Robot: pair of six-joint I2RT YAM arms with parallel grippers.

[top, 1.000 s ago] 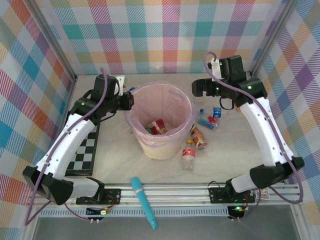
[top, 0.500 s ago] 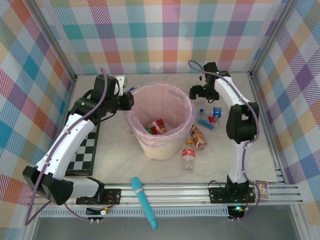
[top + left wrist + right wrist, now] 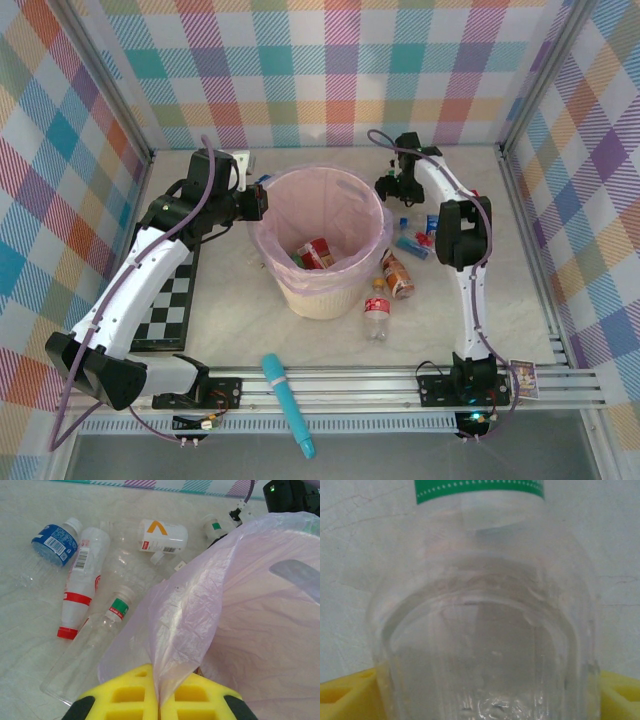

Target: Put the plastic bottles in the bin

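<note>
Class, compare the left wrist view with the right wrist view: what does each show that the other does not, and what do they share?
Left wrist: the left gripper, jaws shut on the pink bin bag, and several bottles lying on the table beyond. Right wrist: one clear green-banded bottle, close up, between the jaws of the right gripper. Shared: yellow jaws, clear plastic bottles, the pale table.

Mid-desk (image 3: 480, 300): bin (image 3: 300, 295), bag (image 3: 262, 238) over rim, bottles (image 3: 315, 253) inside. Just right of bin: lone bottle (image 3: 397, 275); before it, front bottle (image 3: 376, 315). Further right: bottle cluster (image 3: 418, 238). Left of bin: board (image 3: 165, 310), flat. Front edge, across rail (image 3: 350, 382): stick (image 3: 288, 405). Beside bag, on desk: loose bottles (image 3: 82, 580), lying close together.
</note>
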